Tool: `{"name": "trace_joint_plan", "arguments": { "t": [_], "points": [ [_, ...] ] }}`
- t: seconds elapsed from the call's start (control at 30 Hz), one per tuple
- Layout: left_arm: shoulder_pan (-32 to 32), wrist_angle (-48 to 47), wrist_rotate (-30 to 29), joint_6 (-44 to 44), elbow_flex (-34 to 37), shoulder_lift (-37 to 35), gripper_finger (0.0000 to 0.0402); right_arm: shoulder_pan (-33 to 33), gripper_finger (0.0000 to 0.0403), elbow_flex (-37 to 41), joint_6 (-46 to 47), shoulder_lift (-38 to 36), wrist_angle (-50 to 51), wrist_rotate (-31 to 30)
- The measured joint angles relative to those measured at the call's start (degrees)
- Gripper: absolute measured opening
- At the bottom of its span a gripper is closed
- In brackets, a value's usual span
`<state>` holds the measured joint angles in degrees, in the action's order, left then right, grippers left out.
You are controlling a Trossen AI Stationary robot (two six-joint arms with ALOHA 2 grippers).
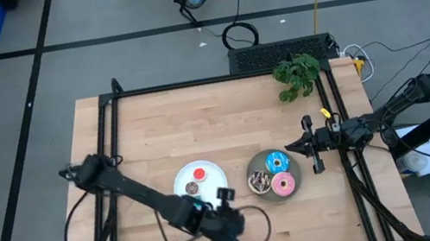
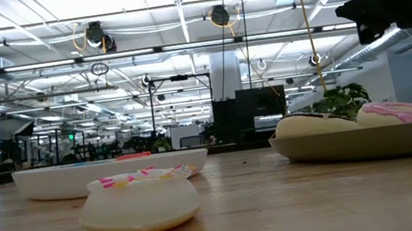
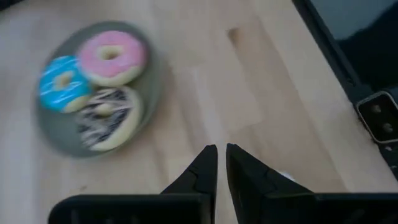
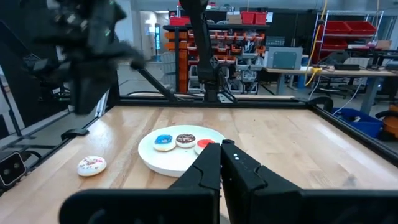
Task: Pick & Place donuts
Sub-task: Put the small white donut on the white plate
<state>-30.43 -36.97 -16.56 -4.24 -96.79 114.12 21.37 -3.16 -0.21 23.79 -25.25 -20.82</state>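
Right gripper's jaws together, left gripper's slightly open, nothing held

We count three large donuts (image 1: 277, 173) on the grey plate (image 1: 264, 195), apparently three tiny ones (image 4: 180, 141) on the white plate (image 4: 152, 160), and one whitish-pink donut (image 4: 91, 165) lying alone.

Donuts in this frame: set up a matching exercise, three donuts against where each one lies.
Donuts:
1. pink donut
2. red donut
3. whitish-pink donut

Places:
A. on the bare table
B. on the grey plate
C. on the white plate

Pairs: 1-B, 2-C, 3-A
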Motion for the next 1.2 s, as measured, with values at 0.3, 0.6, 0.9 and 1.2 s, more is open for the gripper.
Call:
{"name": "trace_joint_plan", "arguments": {
  "t": [0.3, 0.6, 0.9, 1.2],
  "points": [
    [-0.4, -3.2, 5.0, 0.2, -4.4, 7.8, 0.0117, 0.0, 0.0, 0.0, -1.4, 0.0, -0.2, -0.1],
    [-0.6, -7.6, 9.0, -0.2, -4.0, 8.4, 0.0208, 0.0, 0.0, 0.0, -1.1, 0.0, -0.2, -0.1],
    [-0.3, -9.1, 11.0, -0.4, -4.0, 11.7, 0.0212, 0.0, 0.0, 0.0, -1.8, 0.0, -0.2, -0.1],
    [0.1, -9.7, 11.2, -0.9, -3.9, 13.4, 0.0212, 0.0, 0.0, 0.0, -1.8, 0.0, -0.2, -0.1]
  ]
}}
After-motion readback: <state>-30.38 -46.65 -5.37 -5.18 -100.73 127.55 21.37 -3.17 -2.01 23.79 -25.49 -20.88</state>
